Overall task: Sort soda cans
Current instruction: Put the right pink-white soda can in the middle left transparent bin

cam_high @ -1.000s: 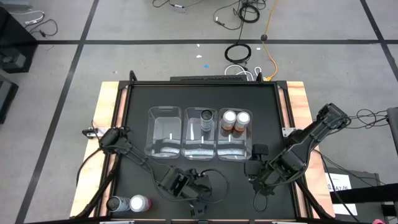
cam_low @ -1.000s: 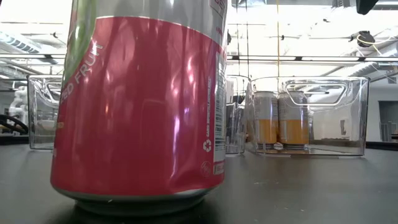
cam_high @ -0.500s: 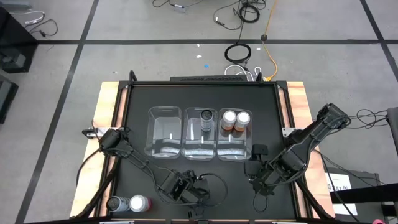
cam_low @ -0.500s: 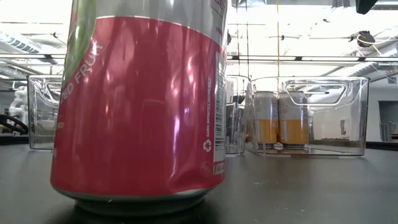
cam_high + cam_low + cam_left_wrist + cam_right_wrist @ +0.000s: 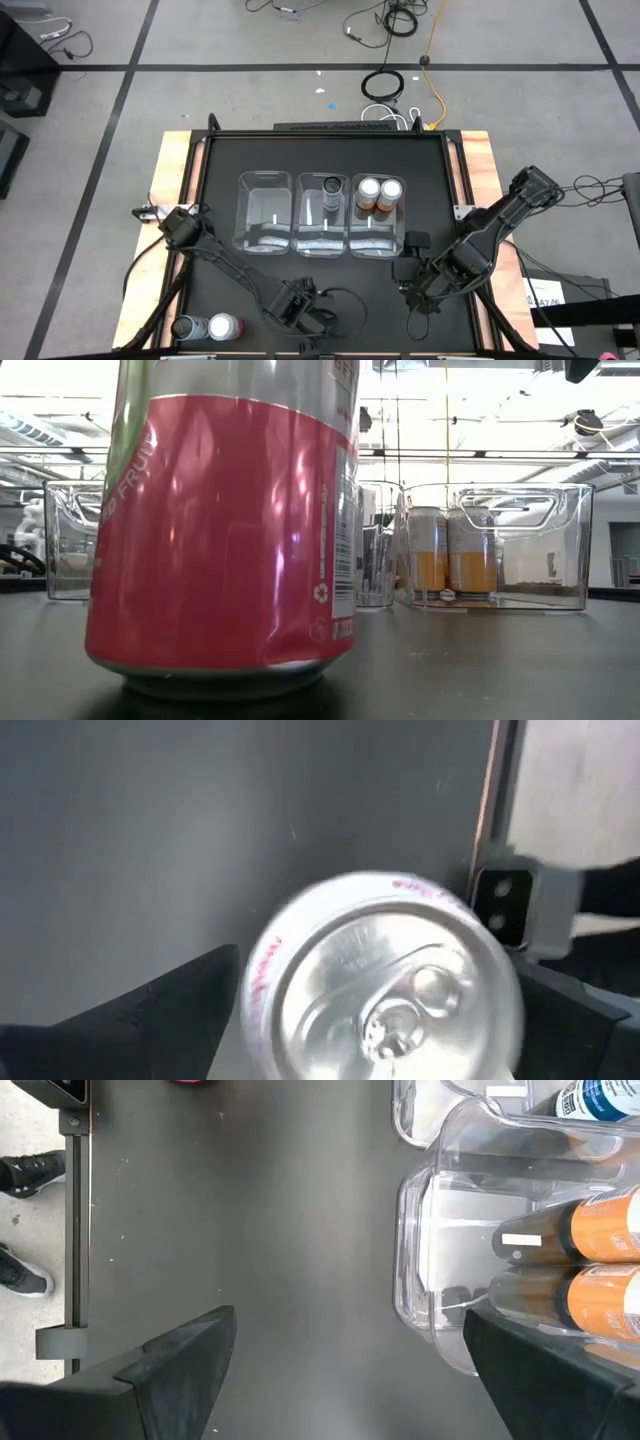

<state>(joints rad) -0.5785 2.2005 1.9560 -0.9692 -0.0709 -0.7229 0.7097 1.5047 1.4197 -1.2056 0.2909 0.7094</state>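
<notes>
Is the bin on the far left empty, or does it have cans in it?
Empty. From above, the left bin shows only clear plastic, while the middle bin holds one grey can and the right bin two orange cans.

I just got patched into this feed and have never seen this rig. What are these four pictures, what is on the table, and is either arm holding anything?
You are looking at two dark robot arms working at a black table. The overhead picture shows everything; another looks level across the tabletop; the other two come from cameras on each arm's wrist.

Three clear bins stand in a row. The right bin holds two orange cans, the middle one a dark can, and the left one looks empty. Two more cans stand at the near left corner.

The left gripper sits open over a pink-red can by the near edge, the can between its fingers but not yet squeezed. The right gripper waits open near the right side, holding nothing.
</notes>
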